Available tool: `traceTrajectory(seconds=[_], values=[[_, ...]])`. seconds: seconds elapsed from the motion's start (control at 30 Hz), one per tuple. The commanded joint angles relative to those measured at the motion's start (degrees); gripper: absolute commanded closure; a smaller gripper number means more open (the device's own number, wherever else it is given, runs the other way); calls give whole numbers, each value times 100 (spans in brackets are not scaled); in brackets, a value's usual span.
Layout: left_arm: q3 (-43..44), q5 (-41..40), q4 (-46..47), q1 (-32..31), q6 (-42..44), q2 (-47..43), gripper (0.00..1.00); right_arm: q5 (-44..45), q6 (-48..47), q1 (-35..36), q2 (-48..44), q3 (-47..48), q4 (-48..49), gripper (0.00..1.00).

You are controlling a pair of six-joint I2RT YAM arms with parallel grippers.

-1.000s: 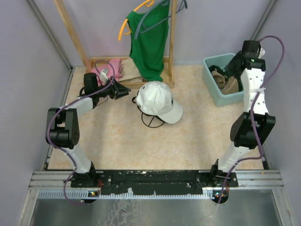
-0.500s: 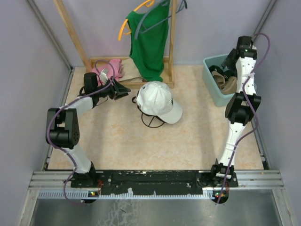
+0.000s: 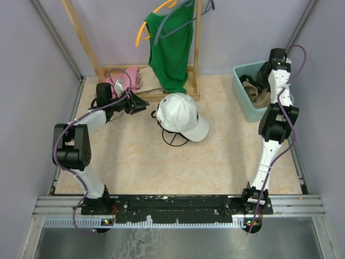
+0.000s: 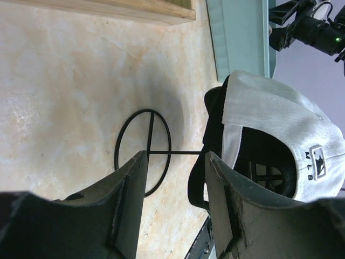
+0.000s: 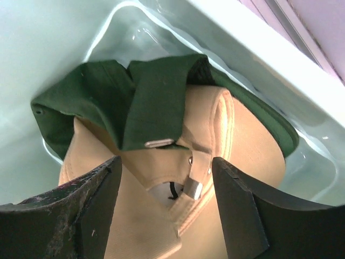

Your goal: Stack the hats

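Hats part stacked: white hat (image 3: 180,113) over black hat (image 4: 212,135) on stand (image 4: 143,152), tan hat (image 5: 161,178) in bin (image 3: 242,108); my left fingers (image 4: 132,199) and right fingers (image 5: 94,210) apart, empty.

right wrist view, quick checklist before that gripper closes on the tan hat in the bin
1. Right gripper jaws open: ok.
2. Tan hat centred below the jaws: ok.
3. Tan hat free to lift alone: cannot tell, dark green fabric overlaps it.
4. Fingers clear of the bin walls: ok.
5. Left gripper open, empty, short of the white hat: ok.
6. White hat sitting on the wire stand: ok.
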Motion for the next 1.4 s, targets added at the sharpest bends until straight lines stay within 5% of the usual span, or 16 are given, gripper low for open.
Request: traceTrajectory(seconds=[0.0,0.37,0.53,0.67,1.37], values=[[15,-60,-72,49,128,-144,47,111,111,-25,12,-222,943,32],[-22,-161,-203,46,173,-156,47,246,198,-48,404,-411,1823,39],[-2,-195,-214,44,174,-169,47,237,129,-45,141,-749,2265,82],[45,-204,-228,45,192,-154,48,174,23,-41,-204,-880,2277,99],[169,79,26,50,162,-170,48,-485,-601,-20,-3243,-2741,2716,100]])
